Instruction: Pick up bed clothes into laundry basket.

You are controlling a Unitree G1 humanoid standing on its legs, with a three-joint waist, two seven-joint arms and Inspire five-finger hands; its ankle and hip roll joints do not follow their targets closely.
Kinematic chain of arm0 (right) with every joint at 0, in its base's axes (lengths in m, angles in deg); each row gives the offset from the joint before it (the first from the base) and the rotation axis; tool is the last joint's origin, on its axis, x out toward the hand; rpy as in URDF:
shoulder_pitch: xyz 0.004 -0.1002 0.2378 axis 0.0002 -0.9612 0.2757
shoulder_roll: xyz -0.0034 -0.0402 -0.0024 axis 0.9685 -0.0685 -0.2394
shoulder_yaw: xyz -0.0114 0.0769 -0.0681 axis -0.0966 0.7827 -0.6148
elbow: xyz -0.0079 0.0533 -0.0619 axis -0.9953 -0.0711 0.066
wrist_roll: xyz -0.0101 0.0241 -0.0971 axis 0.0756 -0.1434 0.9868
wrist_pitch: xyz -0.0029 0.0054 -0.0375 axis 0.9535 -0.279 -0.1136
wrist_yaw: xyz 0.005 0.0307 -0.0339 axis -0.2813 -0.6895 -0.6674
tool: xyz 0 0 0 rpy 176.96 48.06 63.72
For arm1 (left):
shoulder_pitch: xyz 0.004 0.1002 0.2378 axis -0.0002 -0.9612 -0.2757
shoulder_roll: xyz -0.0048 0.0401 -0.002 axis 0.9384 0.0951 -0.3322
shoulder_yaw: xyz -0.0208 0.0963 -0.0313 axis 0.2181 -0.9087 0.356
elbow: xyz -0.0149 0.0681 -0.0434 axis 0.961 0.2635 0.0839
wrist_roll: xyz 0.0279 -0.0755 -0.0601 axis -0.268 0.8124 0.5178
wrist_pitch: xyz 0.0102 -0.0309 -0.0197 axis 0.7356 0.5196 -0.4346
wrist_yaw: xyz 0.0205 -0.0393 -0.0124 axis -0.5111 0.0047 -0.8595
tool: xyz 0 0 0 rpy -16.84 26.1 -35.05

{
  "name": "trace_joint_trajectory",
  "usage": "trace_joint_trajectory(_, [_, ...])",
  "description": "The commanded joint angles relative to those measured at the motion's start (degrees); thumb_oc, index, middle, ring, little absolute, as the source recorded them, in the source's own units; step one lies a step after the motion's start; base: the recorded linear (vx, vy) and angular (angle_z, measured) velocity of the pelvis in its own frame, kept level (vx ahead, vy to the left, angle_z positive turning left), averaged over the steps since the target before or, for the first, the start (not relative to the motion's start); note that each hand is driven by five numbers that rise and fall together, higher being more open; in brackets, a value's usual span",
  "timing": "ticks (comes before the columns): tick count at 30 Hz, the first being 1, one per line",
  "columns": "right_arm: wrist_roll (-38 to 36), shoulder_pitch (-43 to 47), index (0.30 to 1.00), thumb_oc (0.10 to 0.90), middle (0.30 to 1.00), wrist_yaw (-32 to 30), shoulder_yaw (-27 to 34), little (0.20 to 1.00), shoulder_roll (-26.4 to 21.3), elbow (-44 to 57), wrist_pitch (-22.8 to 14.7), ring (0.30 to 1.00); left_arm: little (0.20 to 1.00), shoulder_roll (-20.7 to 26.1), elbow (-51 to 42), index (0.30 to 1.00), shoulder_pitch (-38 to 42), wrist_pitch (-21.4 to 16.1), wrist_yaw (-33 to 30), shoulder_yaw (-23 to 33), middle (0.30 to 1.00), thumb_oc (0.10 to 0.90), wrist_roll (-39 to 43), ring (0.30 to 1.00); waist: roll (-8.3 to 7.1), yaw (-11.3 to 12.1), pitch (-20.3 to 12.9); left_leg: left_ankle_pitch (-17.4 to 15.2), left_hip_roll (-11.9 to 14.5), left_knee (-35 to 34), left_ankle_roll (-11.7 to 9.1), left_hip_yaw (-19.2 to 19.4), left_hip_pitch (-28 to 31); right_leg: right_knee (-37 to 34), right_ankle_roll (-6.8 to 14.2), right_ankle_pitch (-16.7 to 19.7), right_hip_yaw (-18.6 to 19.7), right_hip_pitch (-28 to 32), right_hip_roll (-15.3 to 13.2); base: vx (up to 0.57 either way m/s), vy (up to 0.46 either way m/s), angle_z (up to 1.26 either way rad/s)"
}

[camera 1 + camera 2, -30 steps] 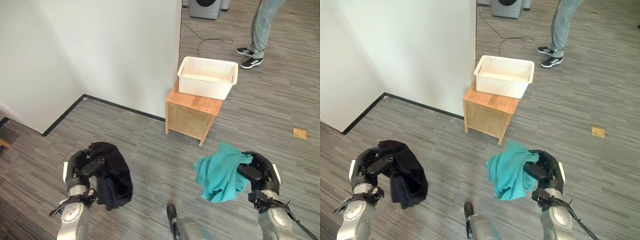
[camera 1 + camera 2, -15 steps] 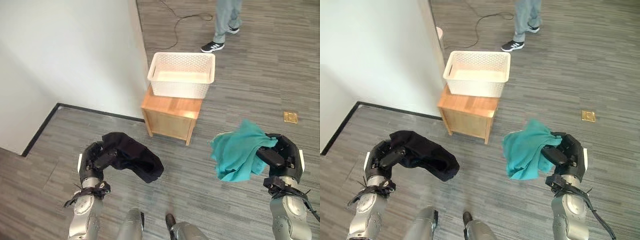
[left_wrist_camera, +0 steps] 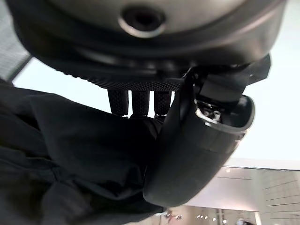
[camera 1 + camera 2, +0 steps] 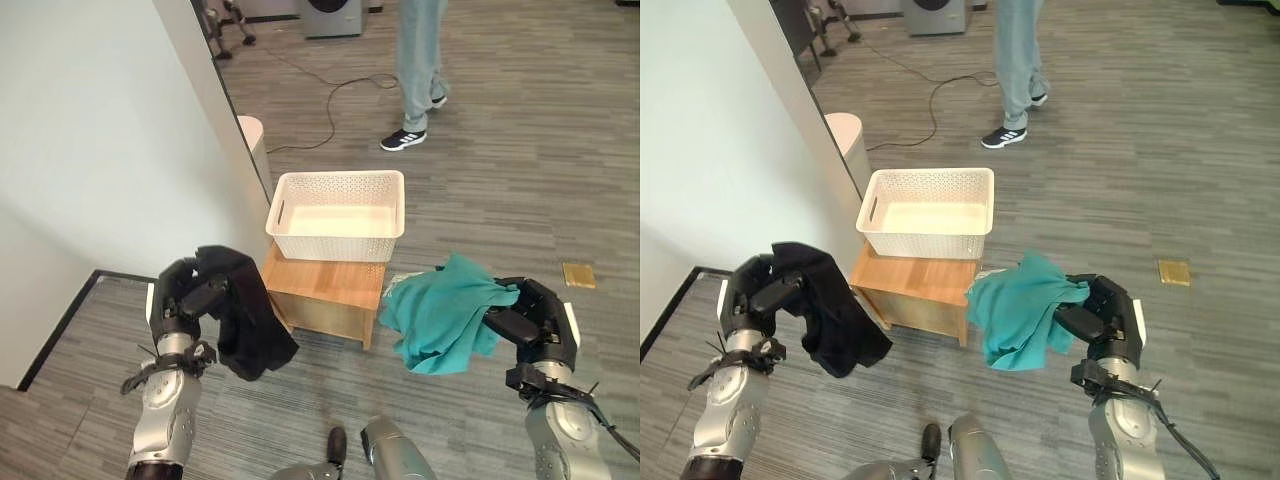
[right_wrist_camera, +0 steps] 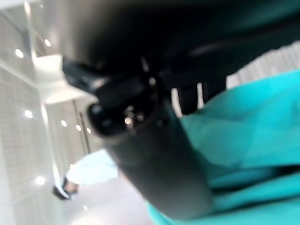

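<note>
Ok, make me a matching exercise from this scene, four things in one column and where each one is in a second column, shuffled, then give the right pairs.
Things:
1. black garment
2. teal garment
3. white laundry basket
4. person

Places:
A. on top of the small wooden cabinet
B. hanging from the right robot hand
C. standing on the floor beyond the basket
D. hanging from the left robot hand

Pairs: 1-D, 2-B, 3-A, 4-C
</note>
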Motion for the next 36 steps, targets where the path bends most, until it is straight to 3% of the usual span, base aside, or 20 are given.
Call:
trace_joint_trajectory(1, [-0.6, 5.1, 0.3, 0.4, 0.3, -0.8, 6.0, 0.3, -1.2, 2.4, -5.8, 0.3, 0.3, 6.5, -5.0, 0.3, 1.9, -6.9, 0.4, 4.2, 0.3, 0.4, -0.7, 0.3, -0.41, -1.2, -3.2, -4.0, 4.5, -3.5, -5.9, 4.5, 6.1, -15.9, 1.5, 9.4, -1.3, 7.5, 1.5, 0.17, -0.094, 0.56])
trace_joint_trajectory(3, [-1.8, 1.6, 0.3, 0.4, 0.3, -1.1, 9.0, 0.3, -0.4, 2.3, -6.2, 0.3, 0.3, 6.6, -4.2, 0.3, 2.8, -6.8, 0.5, 3.7, 0.3, 0.4, -0.9, 0.3, -2.01, -2.4, -4.9, -6.0, 4.8, -2.6, -6.9, 3.9, 6.8, -26.6, 3.4, 10.9, 0.2, 11.8, 1.5, 0.31, -0.337, 0.56])
trace_joint_trajectory(5, [-2.5, 1.3, 0.3, 0.4, 0.3, -1.4, 9.2, 0.3, -0.7, 1.8, -6.4, 0.3, 0.3, 5.8, -4.0, 0.3, 2.6, -6.6, 1.0, 3.7, 0.3, 0.4, -1.3, 0.3, -2.62, -2.6, -5.6, -6.5, 5.9, -0.8, -8.1, 3.9, 6.3, -26.7, 3.1, 11.0, -1.1, 13.8, 1.1, 0.2, -0.318, 0.53])
trace_joint_trajectory(7, [-3.5, 0.8, 0.3, 0.4, 0.3, -1.0, 10.4, 0.3, -0.4, 1.9, -6.9, 0.3, 0.3, 4.6, -3.9, 0.3, 2.5, -6.7, 1.7, 3.4, 0.3, 0.4, -0.3, 0.3, -3.39, -3.2, -5.6, -4.4, 7.8, 3.1, -10.0, 5.5, 5.0, -28.3, 2.0, 11.0, -2.0, 15.5, 1.6, 0.08, -0.233, 0.45])
trace_joint_trajectory(9, [-4.4, -0.2, 0.3, 0.4, 0.3, -1.5, 12.0, 0.3, -1.0, 1.6, -7.7, 0.3, 0.3, 3.5, -3.4, 0.3, 2.9, -6.5, 2.0, 2.8, 0.3, 0.4, 0.4, 0.3, -4.96, -3.5, -4.4, 1.5, 9.1, 13.5, -10.6, 7.0, -0.1, -29.3, 0.5, 11.2, -3.5, 18.3, 1.4, 0.02, -0.303, 0.6])
trace_joint_trajectory(10, [-4.9, 0.1, 0.3, 0.4, 0.3, -1.8, 12.5, 0.3, -1.3, 0.8, -8.0, 0.3, 0.3, 3.3, -3.2, 0.3, 3.2, -6.3, 2.0, 2.5, 0.3, 0.4, 0.7, 0.3, -6.16, -3.5, -3.3, 1.3, 8.2, 18.5, -9.4, 8.1, -4.1, -29.3, -0.3, 11.1, -4.2, 19.2, 1.0, -0.04, -0.338, 0.77])
trace_joint_trajectory(11, [-5.0, 0.2, 0.3, 0.4, 0.3, -2.4, 12.3, 0.3, -1.9, 0.3, -7.8, 0.3, 0.3, 3.1, -3.1, 0.3, 2.7, -6.0, 2.6, 2.6, 0.3, 0.4, 1.4, 0.3, -6.35, -3.7, -3.4, -1.2, 8.1, 17.2, -9.1, 10.4, -5.5, -29.2, -1.1, 10.3, -4.6, 19.6, 1.4, -0.03, -0.226, 0.73])
trace_joint_trajectory(12, [-5.0, 0.2, 0.3, 0.4, 0.3, -2.5, 12.3, 0.3, -2.0, 0.2, -7.8, 0.3, 0.3, 3.1, -3.1, 0.3, 2.6, -6.0, 2.7, 2.7, 0.3, 0.4, 1.5, 0.3, -6.35, -3.7, -3.5, -1.2, 8.1, 16.9, -9.1, 10.5, -5.3, -29.3, -1.2, 10.3, -4.6, 19.7, 1.4, 0.05, -0.14, 0.72])
trace_joint_trajectory(15, [-4.6, -0.2, 0.3, 0.4, 0.3, -2.3, 12.5, 0.3, -1.9, 0.8, -7.5, 0.3, 0.3, 2.9, -3.0, 0.3, 2.1, -6.1, 3.2, 2.5, 0.3, 0.4, 1.3, 0.3, -5.05, -3.5, -5.1, -3.1, 6.4, 6.0, -8.0, 13.6, -3.1, -31.3, -1.5, 10.1, -6.6, 20.4, 2.0, 0.08, -0.062, 0.49])
trace_joint_trajectory(16, [-4.6, -0.3, 0.3, 0.4, 0.3, -2.3, 12.6, 0.3, -2.0, 0.8, -7.5, 0.3, 0.3, 2.9, -3.0, 0.3, 2.1, -6.1, 3.1, 2.5, 0.3, 0.4, 1.2, 0.3, -5.03, -3.5, -5.2, -2.7, 6.4, 5.1, -8.0, 13.5, -2.7, -31.4, -1.5, 10.1, -6.7, 20.4, 1.9, 0.1, -0.048, 0.47])
trace_joint_trajectory(17, [-2.8, 0.2, 0.3, 0.4, 0.3, -3.7, 12.3, 0.3, -2.8, -0.3, -8.3, 0.3, 0.3, 3.6, -3.0, 0.3, 1.5, -6.1, 2.4, 2.1, 0.3, 0.4, -0.6, 0.3, -3.97, -3.0, -4.8, -1.6, 4.8, 3.1, -7.5, 12.2, -2.3, -30.0, -1.3, 9.2, -7.6, 19.6, 3.2, 0.06, -0.018, 0.56])
trace_joint_trajectory(18, [-3.0, 0.5, 0.3, 0.4, 0.3, -3.7, 12.2, 0.3, -2.6, -0.7, -7.8, 0.3, 0.3, 3.8, -3.2, 0.3, 1.8, -6.3, 2.4, 2.4, 0.3, 0.4, 0.4, 0.3, -3.62, -3.4, -4.9, -2.4, 3.9, 2.8, -7.6, 11.1, -1.8, -29.5, -1.2, 8.7, -7.5, 19.2, 3.0, 0.12, 0.003, 0.38])
trace_joint_trajectory(22, [-2.7, 2.1, 0.3, 0.4, 0.3, -2.5, 11.3, 0.3, -1.8, 0.0, -7.4, 0.3, 0.3, 3.9, -3.5, 0.3, 1.4, -6.9, 1.5, 3.6, 0.3, 0.4, 0.1, 0.3, -2.43, -3.9, -6.0, -3.0, 3.6, -1.5, -6.3, 12.4, 1.5, -28.5, -1.1, 7.3, -7.2, 19.4, 3.0, 0.16, 0.062, 0.11])
trace_joint_trajectory(31, [0.5, 5.3, 0.3, 0.4, 0.3, -3.4, 11.1, 0.3, -3.5, 0.3, -6.6, 0.3, 0.3, 3.6, -5.2, 0.3, -1.3, -6.5, 0.8, 6.1, 0.3, 0.4, -0.3, 0.3, -1.85, -1.6, -6.8, -3.0, 3.9, -4.7, -5.2, 13.6, 4.5, -27.6, -0.3, 6.5, -6.1, 20.1, 1.7, 0.12, 0.029, -0.15])
trace_joint_trajectory(36, [3.2, 8.6, 0.3, 0.4, 0.3, -4.8, 14.3, 0.3, -10.3, 0.4, -7.0, 0.3, 0.3, 4.5, -6.8, 0.3, -0.5, -6.9, 0.9, 6.5, 0.3, 0.4, -0.4, 0.3, -1.82, -0.8, -7.4, -1.2, 4.0, -7.4, -5.4, 13.4, 5.1, -28.6, 0.3, 6.9, -6.6, 20.5, 1.1, 0.07, -0.006, 0.03])
